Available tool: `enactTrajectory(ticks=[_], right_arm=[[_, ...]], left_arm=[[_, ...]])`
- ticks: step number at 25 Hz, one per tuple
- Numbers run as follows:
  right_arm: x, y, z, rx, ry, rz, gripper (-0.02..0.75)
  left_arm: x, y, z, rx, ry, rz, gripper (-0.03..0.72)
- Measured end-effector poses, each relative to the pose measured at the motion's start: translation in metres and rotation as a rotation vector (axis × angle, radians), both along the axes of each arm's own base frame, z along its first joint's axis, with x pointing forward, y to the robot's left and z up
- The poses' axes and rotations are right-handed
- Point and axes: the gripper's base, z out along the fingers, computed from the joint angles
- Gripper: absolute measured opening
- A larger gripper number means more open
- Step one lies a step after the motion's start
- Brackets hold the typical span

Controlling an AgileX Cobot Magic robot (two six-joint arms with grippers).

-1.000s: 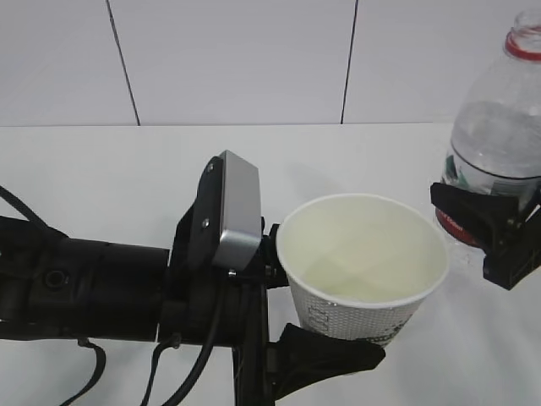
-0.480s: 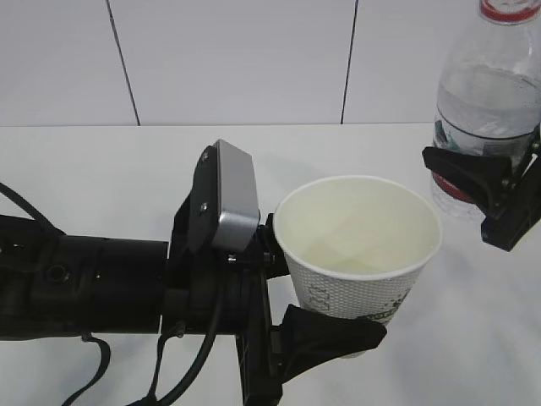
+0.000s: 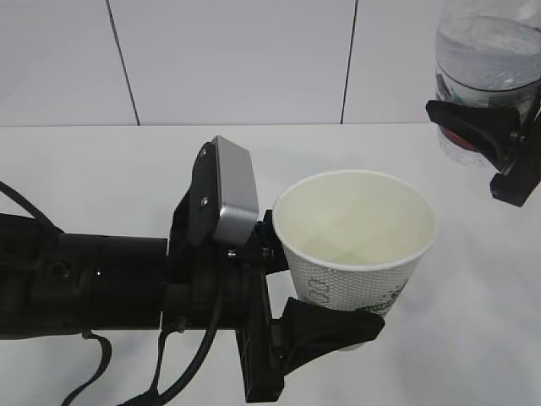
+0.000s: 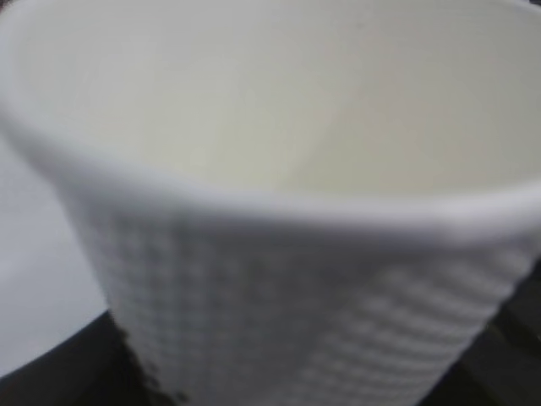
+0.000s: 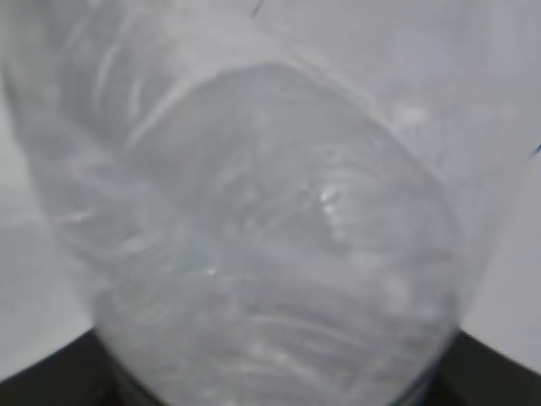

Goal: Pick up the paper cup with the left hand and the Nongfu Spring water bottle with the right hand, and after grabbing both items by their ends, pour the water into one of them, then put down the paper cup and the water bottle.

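Pincers level: left (image 3: pixel 325 288) grasping the paper cup (image 3: pixel 355 245), right (image 3: pixel 499 148) grasping the raised bottle (image 3: pixel 486 76).

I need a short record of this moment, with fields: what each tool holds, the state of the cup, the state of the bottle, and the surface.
left tool: closed on the paper cup, low on its wall
paper cup: upright, mouth open; no water visible inside
right tool: closed on the water bottle, at its lower part
water bottle: upright, lifted higher than the cup and right of it, neck out of frame
water: inside the bottle
surface: white table, white tiled wall behind
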Motion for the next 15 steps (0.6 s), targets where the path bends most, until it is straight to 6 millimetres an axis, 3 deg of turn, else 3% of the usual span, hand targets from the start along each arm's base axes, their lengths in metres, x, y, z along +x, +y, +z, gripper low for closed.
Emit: enactTrajectory(ticks=[5,15], right_arm=[[0.000,-0.001,0.003,-0.027,-0.010,-0.006,0.449],[-0.008,-0.001,0.041,-0.080,-0.142,-0.018,0.448]], left_arm=[[0.001,0.004,0.019,0.011,-0.053,0.039,0.530],[-0.001,0.010,0.036,-0.006,-0.045,0.088,0.529]])
